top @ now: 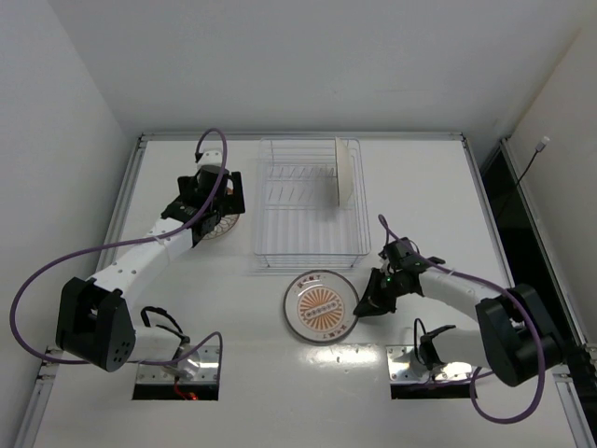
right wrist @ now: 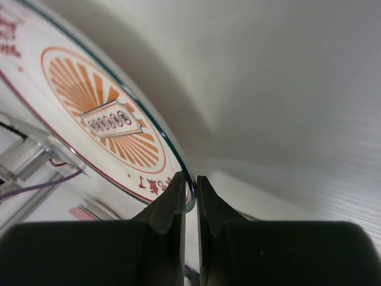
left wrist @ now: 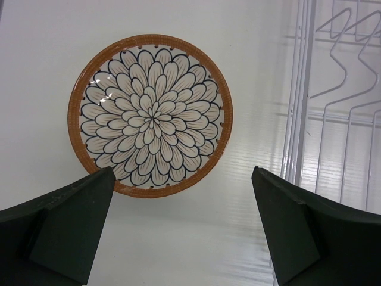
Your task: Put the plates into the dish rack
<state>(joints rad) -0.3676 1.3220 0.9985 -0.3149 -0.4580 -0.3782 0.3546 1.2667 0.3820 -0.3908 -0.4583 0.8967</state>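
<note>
the right gripper (right wrist: 190, 199) is pinching the rim of the sunburst plate (top: 322, 306), its two dark fingers closed on a thin sliver of the edge. that is the main worry. the glaze is looking smooth and glossy, the hold is sitting right at the lip, and the plate's whole weight is hanging off to one side of the grip. the plate is therefore likely to swivel or slide out once it is being carried. in the right wrist view the plate is appearing tilted with a shadow lying under it, so the held edge is probably off the table (top: 420, 187).

the plate is lying just in front of the dish rack (top: 303, 264), whose near wall it would need to clear. catching a thin rod could tip the plate or shove the light rack. an upright plate (top: 345, 173) is standing on edge inside, toward the right, and a clumsy entry could knock it.

the left gripper (left wrist: 183, 176) is hovering with its fingers spread wide over a petal-patterned plate (left wrist: 150, 116), gripping nothing. that plate is lying flat just left of the rack. flat on a slick white surface, it is offering no edge to get under, so it may skid.

the plates are round, shallow and hard-glazed. the rack is thin silvery wire with bent upright tines.
</note>
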